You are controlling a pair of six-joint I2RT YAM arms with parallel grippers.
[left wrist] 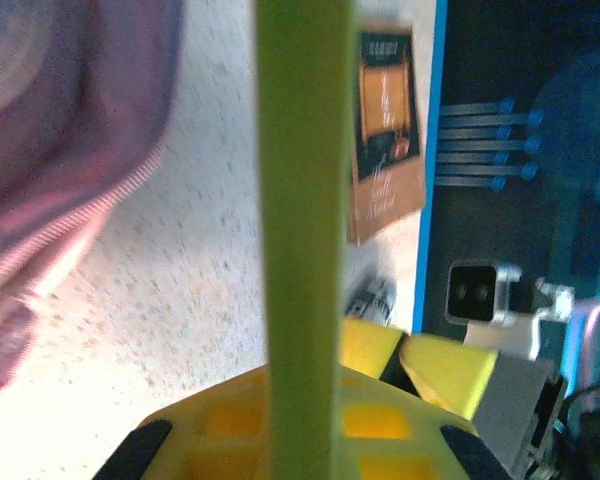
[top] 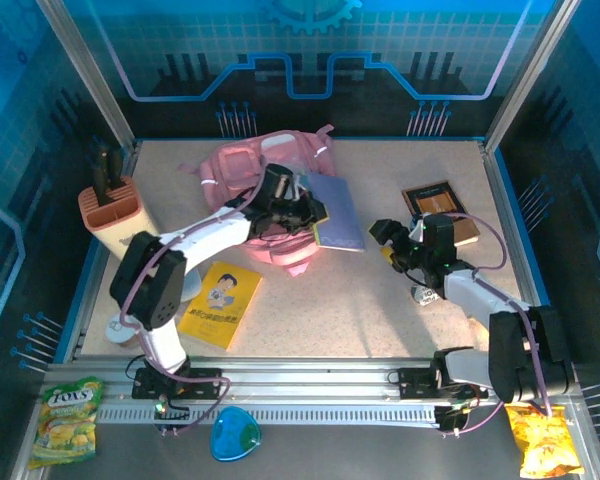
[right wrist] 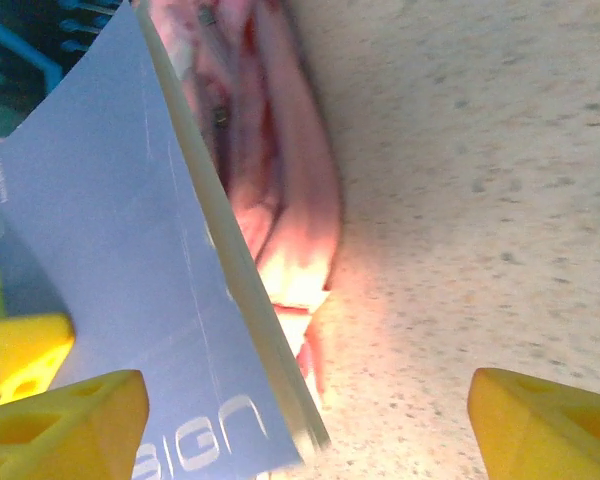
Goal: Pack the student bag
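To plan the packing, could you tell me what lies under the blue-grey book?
The blue-grey book lies tilted over the pink student bag, its right edge above the table. The left gripper pinches it. Whatever part of the bag sits directly beneath is covered.

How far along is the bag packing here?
Done: nothing visibly inside the student bag. In hand: the left end effector is shut on the blue-grey book, tilted against the bag; the right end effector is open beside it. Left: that book, plus the yellow booklet and brown book lying on the table.
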